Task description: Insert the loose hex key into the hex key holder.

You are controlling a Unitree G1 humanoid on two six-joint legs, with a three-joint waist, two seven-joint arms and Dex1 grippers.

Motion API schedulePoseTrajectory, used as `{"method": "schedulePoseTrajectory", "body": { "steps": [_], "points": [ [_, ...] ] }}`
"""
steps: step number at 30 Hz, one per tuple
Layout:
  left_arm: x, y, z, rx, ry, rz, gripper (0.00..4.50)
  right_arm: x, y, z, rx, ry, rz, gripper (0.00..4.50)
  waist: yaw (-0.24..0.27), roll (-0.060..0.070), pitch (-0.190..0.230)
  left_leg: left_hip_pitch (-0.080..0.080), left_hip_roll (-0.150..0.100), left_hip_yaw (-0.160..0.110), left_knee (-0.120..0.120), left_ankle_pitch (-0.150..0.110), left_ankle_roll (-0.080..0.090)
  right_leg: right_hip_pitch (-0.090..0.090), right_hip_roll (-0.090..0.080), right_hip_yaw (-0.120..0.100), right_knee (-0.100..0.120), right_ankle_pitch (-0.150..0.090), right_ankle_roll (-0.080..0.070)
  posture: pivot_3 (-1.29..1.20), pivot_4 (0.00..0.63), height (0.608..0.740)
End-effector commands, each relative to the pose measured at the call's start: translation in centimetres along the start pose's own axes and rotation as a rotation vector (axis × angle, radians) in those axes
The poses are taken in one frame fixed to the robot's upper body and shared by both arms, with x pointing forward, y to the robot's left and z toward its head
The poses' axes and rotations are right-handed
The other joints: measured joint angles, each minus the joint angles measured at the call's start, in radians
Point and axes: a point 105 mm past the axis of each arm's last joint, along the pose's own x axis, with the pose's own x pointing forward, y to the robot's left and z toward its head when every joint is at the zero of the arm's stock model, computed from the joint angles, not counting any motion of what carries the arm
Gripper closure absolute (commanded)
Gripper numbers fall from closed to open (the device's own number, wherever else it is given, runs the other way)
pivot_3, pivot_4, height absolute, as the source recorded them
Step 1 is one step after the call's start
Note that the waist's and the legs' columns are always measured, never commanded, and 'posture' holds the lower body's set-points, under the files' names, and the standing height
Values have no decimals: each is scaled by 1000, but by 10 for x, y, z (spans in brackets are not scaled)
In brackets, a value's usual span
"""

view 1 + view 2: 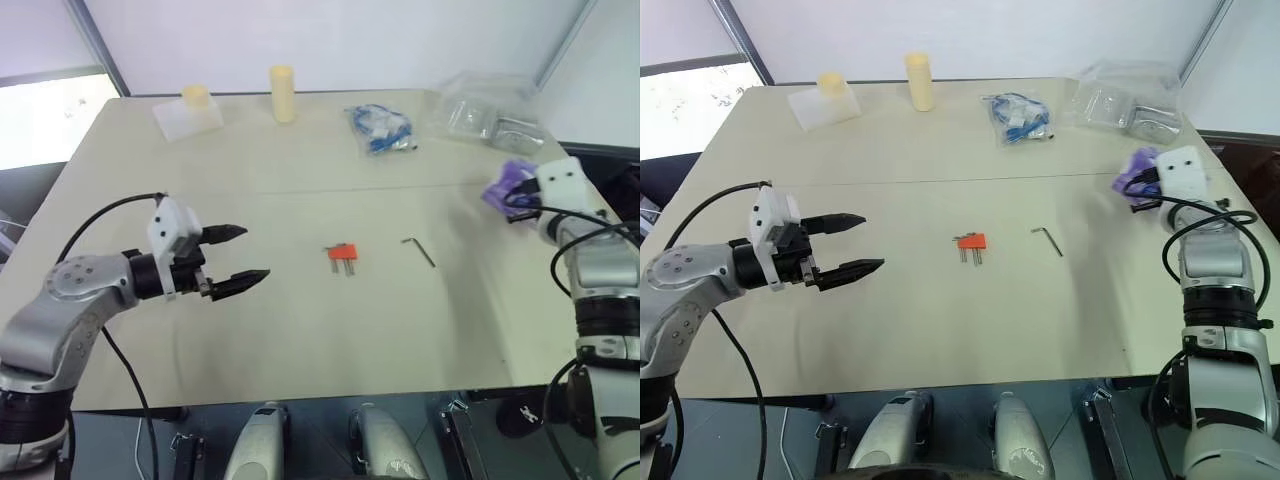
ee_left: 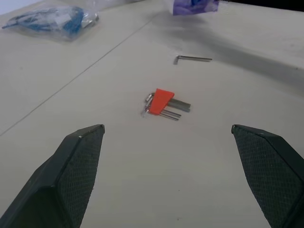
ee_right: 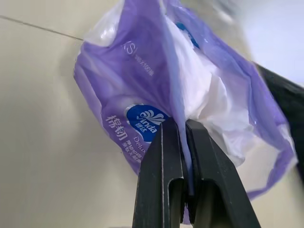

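The loose hex key (image 1: pixel 419 250), a thin dark L-shaped rod, lies flat on the table to the right of the red-orange hex key holder (image 1: pixel 342 253), whose short metal prongs point toward me. Both also show in the left wrist view, the holder (image 2: pixel 161 101) nearer and the hex key (image 2: pixel 192 59) beyond. My left gripper (image 1: pixel 240 256) hovers open to the left of the holder, with nothing between its fingers. At the table's right edge my right gripper (image 3: pixel 183 142) is shut on a purple-and-white soft packet (image 1: pixel 508 187), held above the table.
At the back of the beige table (image 1: pixel 300 340) stand a cream cylinder (image 1: pixel 283 93), a clear box with a yellow piece (image 1: pixel 189 112), a bag of blue parts (image 1: pixel 379 128) and a clear plastic bag (image 1: pixel 490 112).
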Motion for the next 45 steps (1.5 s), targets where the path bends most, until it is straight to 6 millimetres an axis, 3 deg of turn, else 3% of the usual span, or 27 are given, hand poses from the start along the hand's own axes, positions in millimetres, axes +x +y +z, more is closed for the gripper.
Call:
{"method": "schedulePoseTrajectory", "body": {
  "steps": [1, 10, 13, 19, 24, 27, 29, 31, 33, 34, 40, 45],
  "points": [
    [1, -5, 5, 31, -21, -18, 0, -1, -25, 2, 45, 0, -124, 4417, -2, 0, 0, 0, 0, 0, 0, 0, 0, 0, 0, 0, 0, 0, 0, 0, 150, 740],
    [2, -5, 3, 23, -16, -16, 0, 0, -37, -21, 147, 88, -202, 4417, -5, 0, 0, 0, 0, 1, 0, 0, 0, 0, 1, 1, 1, 0, 0, 0, 150, 740],
    [2, -5, 3, 23, -17, -18, 0, 0, -36, -21, 165, 91, -192, 3237, -5, 0, 0, 0, 0, 1, 0, 0, 0, 0, 1, 1, 1, 0, 0, 0, 150, 740],
    [3, -4, 2, 20, -18, -20, 0, -4, -39, -17, 220, 77, -182, 121, -5, 0, 0, 0, 0, 1, 0, 0, 0, 0, 1, 1, 1, 0, 0, 0, 150, 740],
    [3, -2, 2, 19, -19, -20, 0, -19, -38, 11, 265, 2, -143, 121, -5, 0, 0, 0, 0, 1, 0, 0, 0, 0, 1, 1, 1, 0, 0, 0, 150, 740],
    [3, -2, 2, 15, -22, -20, 0, -43, -14, 74, 284, -169, 2, 121, -8, 1, 0, 0, 1, 1, 0, 0, 0, -1, 2, 2, 2, 0, 0, 0, 150, 740],
    [4, -2, 3, 9, -28, -24, 0, -54, 7, 98, 273, -229, 123, 121, -15, 1, 0, 0, 1, 1, 0, 0, 0, -2, 2, 2, 2, 0, 0, 0, 150, 740],
    [9, -2, 1, -15, -39, -39, 0, -74, 63, 121, 201, -300, 449, 121, -20, 1, 0, 0, 1, 0, 0, 0, 0, -1, 2, 2, 2, 0, 0, 0, 150, 740],
    [14, 1, 1, -42, -63, -57, 0, -98, 113, 118, 42, -315, 767, 121, -22, 0, 0, 0, 1, -1, 0, 0, 0, 0, 2, 1, 2, 0, 0, 0, 150, 740],
    [16, 2, 1, -52, -69, -65, 0, -105, 127, 111, -47, -313, 869, 121, -20, 0, 0, 0, 1, -2, 0, 0, 0, 0, 2, 0, 1, 0, 0, 0, 150, 740],
    [22, 7, 3, -40, -64, -118, 0, -114, 164, 69, -493, -279, 1272, 121, -3, 0, 0, -2, -1, -3, 1, 0, 1, -2, 0, 1, 0, 0, 1, 0, 150, 740],
    [24, -2, 6, -23, -56, -176, 0, -103, 181, 66, -612, -302, 1494, 121, -23, 0, 1, 0, 1, 0, 1, 0, 0, 0, 2, 0, 1, 0, 1, 0, 150, 740]
  ]
}}
